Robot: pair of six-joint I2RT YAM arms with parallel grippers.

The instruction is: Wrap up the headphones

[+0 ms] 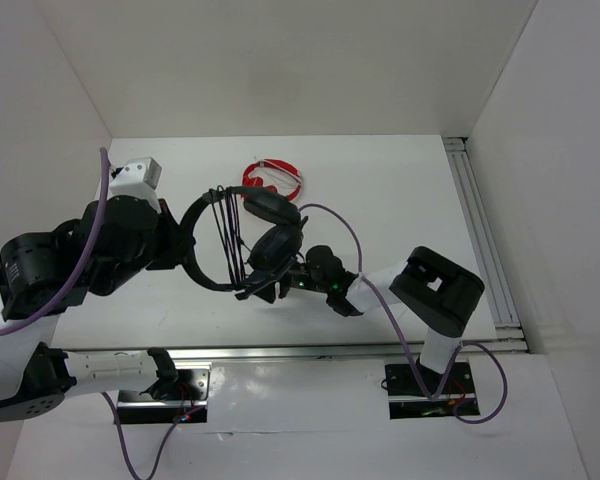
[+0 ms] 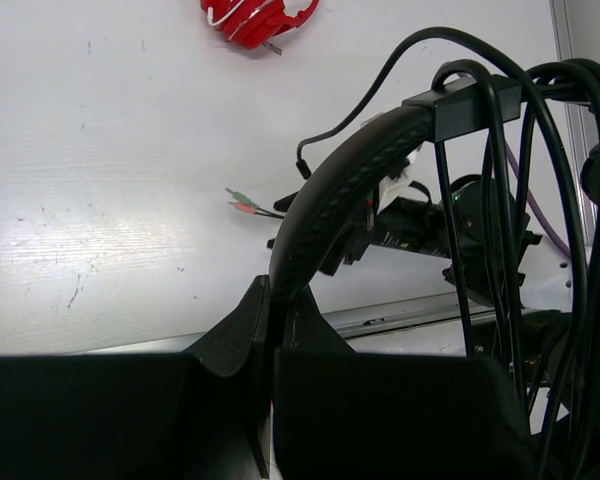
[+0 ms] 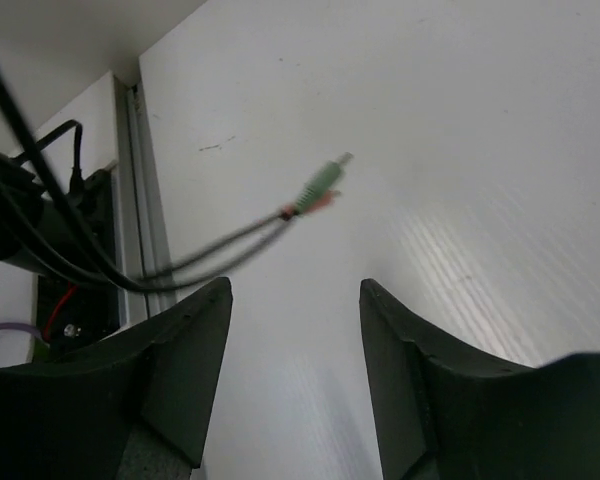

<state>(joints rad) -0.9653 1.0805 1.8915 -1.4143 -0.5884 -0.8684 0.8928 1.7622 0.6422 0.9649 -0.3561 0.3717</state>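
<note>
Left hand [image 2: 277, 310] clamps the headphones [image 1: 275, 242] by their headband [image 2: 340, 190]; right hand [image 3: 295, 290] is spread wide, empty.

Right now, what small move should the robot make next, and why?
Probably the right gripper should ease forward and close on the loose cable near its plugs. Its jaws stand open, while the left gripper clamps the headphones by the headband, cable already looped across.
</note>
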